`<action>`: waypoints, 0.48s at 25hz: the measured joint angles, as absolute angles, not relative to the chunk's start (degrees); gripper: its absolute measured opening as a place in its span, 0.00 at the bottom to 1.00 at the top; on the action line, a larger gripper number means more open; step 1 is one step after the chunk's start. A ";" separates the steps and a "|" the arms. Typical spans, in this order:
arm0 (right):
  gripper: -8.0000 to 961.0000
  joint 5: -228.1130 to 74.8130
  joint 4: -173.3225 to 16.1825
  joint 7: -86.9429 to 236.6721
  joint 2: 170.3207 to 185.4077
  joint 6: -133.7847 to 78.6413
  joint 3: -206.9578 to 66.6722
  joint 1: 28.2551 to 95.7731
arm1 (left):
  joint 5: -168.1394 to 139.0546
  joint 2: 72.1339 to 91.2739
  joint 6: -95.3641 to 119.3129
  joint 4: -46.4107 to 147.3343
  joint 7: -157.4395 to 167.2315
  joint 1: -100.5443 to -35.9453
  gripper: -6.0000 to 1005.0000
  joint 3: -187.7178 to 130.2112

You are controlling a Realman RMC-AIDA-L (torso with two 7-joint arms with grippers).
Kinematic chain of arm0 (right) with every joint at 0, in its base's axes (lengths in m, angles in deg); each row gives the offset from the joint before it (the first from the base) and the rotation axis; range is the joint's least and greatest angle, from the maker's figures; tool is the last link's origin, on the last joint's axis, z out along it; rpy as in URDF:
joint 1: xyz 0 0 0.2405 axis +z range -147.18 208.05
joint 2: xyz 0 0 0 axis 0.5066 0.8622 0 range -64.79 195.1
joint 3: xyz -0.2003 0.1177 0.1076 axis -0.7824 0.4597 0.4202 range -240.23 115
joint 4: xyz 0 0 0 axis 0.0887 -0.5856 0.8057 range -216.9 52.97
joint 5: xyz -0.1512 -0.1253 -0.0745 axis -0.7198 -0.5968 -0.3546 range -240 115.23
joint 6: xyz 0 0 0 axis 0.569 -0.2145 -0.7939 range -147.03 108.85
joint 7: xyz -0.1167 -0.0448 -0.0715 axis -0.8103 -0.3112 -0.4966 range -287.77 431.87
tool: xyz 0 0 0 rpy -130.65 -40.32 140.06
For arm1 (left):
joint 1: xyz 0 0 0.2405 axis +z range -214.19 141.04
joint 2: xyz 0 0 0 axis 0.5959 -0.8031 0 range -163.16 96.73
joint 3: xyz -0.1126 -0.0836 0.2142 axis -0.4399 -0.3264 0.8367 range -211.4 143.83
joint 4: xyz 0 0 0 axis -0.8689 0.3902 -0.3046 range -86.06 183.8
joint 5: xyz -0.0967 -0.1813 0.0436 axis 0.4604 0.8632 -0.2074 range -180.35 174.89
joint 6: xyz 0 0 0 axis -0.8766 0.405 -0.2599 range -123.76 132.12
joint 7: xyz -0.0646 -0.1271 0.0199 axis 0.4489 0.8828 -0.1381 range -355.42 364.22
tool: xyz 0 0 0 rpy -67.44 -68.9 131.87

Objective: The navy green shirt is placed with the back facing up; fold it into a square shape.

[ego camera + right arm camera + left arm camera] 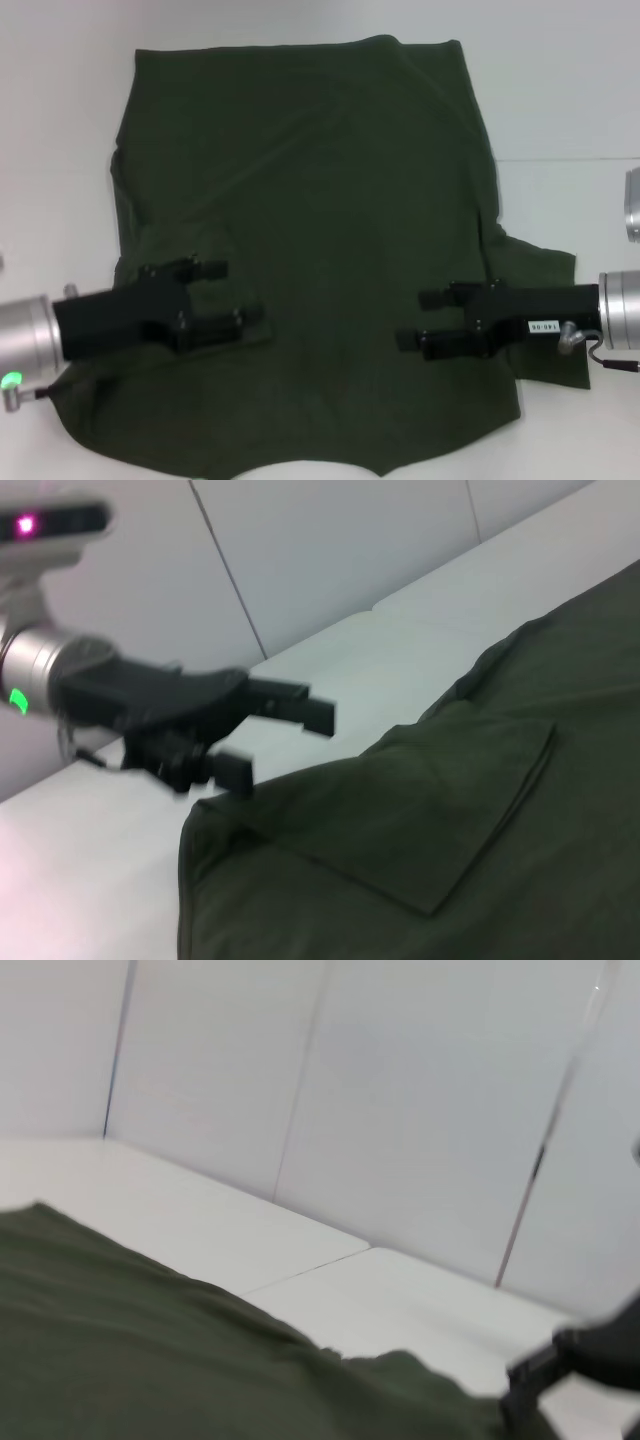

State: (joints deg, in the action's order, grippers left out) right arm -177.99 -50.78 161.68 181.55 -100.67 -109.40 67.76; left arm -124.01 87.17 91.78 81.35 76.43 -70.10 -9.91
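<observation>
Fingers of the left gripper (232, 293) stand apart, one above the other as seen from the head camera, hovering over or lightly resting on a folded-in sleeve flap of the navy green shirt (320, 200). No cloth sits between them. Across the garment, the right gripper (432, 320) mirrors this pose: its fingers are also spread, pointing inward over the cloth and pinching nothing. Whether either set of tips actually touches the fabric is hard to judge from above.

Moving outward, both black grippers reach in from opposite sides, silver arm segments behind them. The shirt lies flat on the white table (560, 80), covering most of the middle, hem far from the robot and neck edge nearest. Its left sleeve looks already folded in; the right sleeve still sticks out beneath the right arm.

In my judgement the cloth is soft, light and limp. It would sag and wrinkle when lifted and keep no shape by itself. Good places to grasp seem to be edges and corners, such as the sleeve's outer hem or a shoulder, pinched through one or two layers.
</observation>
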 joint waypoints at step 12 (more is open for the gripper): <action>0.95 -177.87 -50.67 184.53 178.05 -103.86 -108.07 71.03 | -124.43 88.03 95.24 79.58 67.65 -66.69 0.89 -10.48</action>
